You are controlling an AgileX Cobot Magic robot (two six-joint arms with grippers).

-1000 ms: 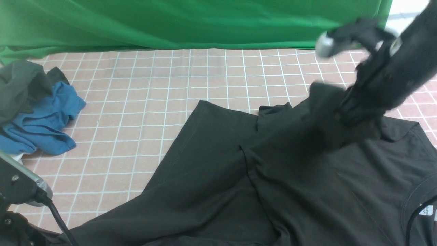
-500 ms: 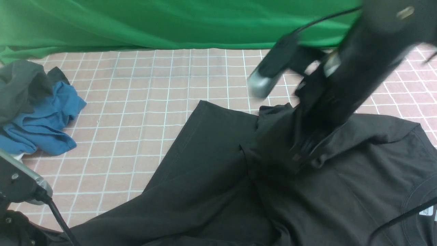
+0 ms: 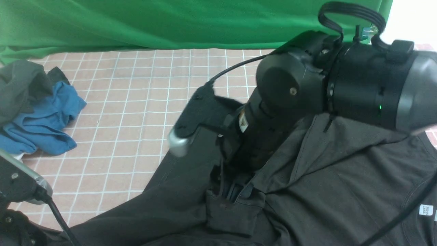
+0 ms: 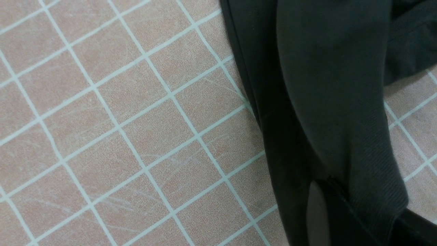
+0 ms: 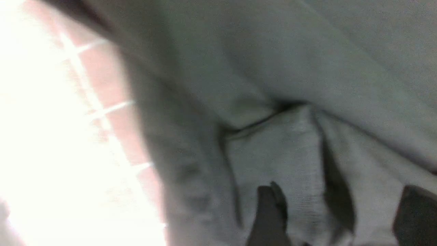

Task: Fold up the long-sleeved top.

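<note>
Black right arm (image 3: 358,85), looped cable (image 3: 351,13), green light (image 3: 380,107)

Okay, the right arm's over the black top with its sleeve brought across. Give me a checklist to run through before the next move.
1. Jaws of the right gripper apart: ok.
2. Landing of the sleeve cuff on the black thin jersey long-sleeved top: ok, it lies on the body.
3. Cuff free of the right fingers: cannot tell, cloth lies between them.
4. Hold of the left gripper on the top's cloth: ok, shut on it.
5. Folded sleeve flat: not ok, creased near the cuff.
6. Crumpled blue garment clear of the fold: ok, apart at the left.
</note>
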